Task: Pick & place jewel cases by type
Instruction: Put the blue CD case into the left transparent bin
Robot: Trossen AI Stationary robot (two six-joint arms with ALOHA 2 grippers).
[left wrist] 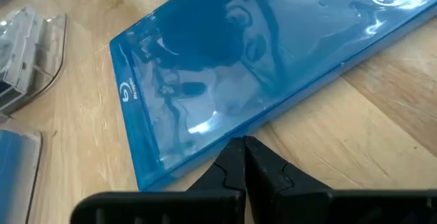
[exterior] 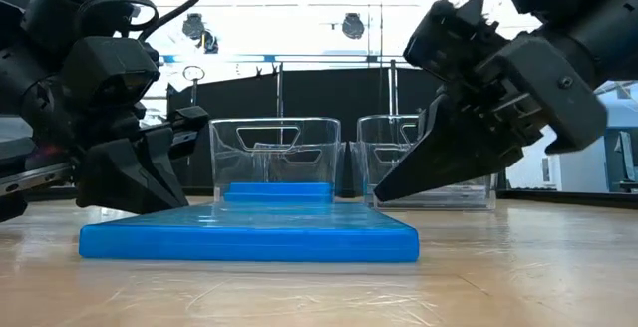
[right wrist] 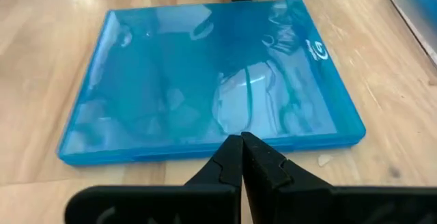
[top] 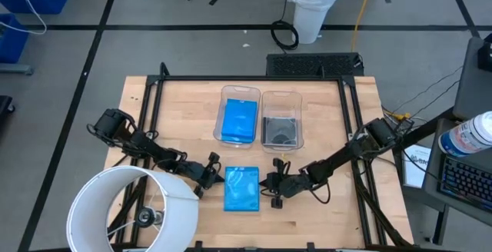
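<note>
Blue case (top: 241,189) laid flat at lower centre, left gripper (top: 213,177) closed at its left edge, right gripper (top: 270,184) closed at its right edge, nothing gripped.

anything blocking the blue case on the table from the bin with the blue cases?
Nothing visible. The blue case lies flat on bare wood, directly in front of the left bin, which already holds blue cases. The left gripper and right gripper, both shut, flank the case sideways, off that path.

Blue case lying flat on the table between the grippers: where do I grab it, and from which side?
The blue case lies flat, so only its thin edges offer a grip. Probably pinch the side edge facing the right gripper, coming in low along the table; both grippers' fingers look shut, so open first.
</note>
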